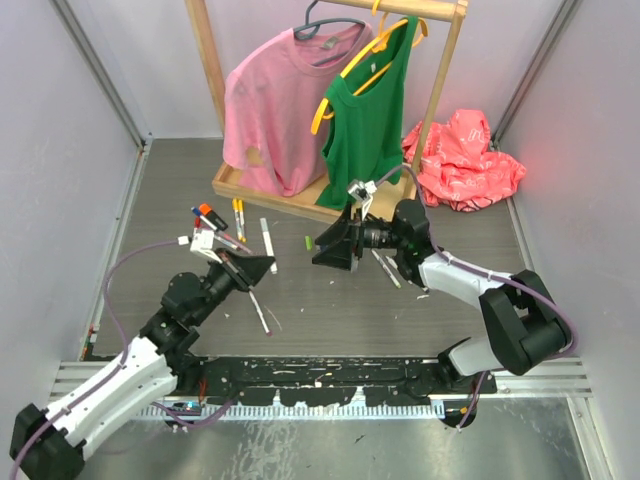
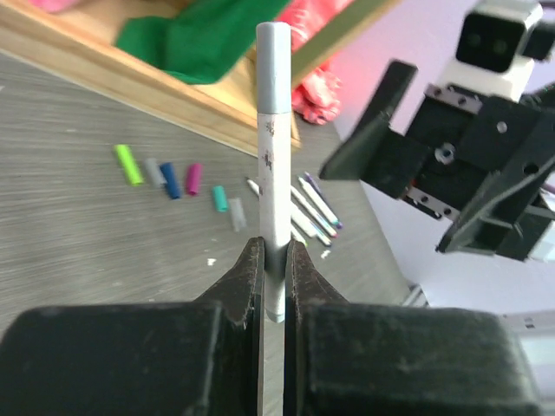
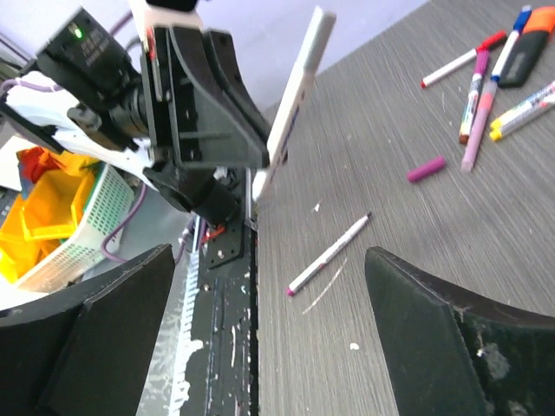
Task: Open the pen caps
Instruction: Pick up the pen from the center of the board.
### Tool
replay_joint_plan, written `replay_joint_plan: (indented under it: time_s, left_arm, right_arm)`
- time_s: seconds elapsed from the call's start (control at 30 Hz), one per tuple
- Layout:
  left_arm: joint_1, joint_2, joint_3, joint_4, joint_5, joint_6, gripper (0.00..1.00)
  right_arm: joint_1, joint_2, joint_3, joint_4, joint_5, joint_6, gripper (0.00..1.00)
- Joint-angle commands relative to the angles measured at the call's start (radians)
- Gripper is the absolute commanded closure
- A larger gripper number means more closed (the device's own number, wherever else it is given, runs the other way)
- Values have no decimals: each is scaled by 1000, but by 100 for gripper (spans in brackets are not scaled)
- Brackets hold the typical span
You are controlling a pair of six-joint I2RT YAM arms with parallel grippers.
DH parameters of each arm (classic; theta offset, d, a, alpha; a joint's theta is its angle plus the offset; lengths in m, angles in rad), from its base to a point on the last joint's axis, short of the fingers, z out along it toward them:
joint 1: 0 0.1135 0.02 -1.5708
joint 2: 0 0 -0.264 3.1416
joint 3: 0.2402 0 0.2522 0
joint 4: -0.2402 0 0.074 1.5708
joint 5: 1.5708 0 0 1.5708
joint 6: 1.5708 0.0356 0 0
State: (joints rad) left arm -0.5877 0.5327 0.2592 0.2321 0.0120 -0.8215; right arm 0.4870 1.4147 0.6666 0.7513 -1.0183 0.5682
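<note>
Your left gripper (image 2: 273, 253) is pinching shut on the white marker (image 2: 274, 173), holding it upright by its lower end. What looks like a pale grey cap (image 2: 274, 69) is sitting on the top end. Loose pen caps (image 2: 171, 180) are lying in a row on the table beyond it. Your right gripper (image 3: 269, 251) is standing wide open, gripping nothing and facing the marker.

You are risking a sideways knock. The hold is low, so a finger closing off-centre could be levering the barrel loose, or dragging the whole marker rather than the cap.

The pink shirt (image 1: 270, 100) and green top (image 1: 370, 110) are hanging down to the wooden tray (image 1: 232, 183). The white basket (image 3: 95, 217) is holding yellow bins (image 3: 35, 199).
</note>
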Motion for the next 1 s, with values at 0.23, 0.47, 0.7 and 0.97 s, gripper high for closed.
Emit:
replay_joint_plan:
  time_s: [0.23, 0.47, 0.7, 0.97]
  left_arm:
    - [-318, 246, 93, 373, -210, 161, 100]
    - [-383, 338, 123, 430, -241, 176, 100]
    - [-407, 385, 136, 450, -260, 176, 100]
    - [-410, 395, 142, 449, -256, 174, 100]
  right_arm:
    - [-1, -12, -21, 211, 115, 210, 1]
    - [7, 19, -13, 167, 130, 240, 5]
    - [51, 26, 0, 131, 131, 232, 18]
    - [84, 45, 14, 108, 124, 213, 44]
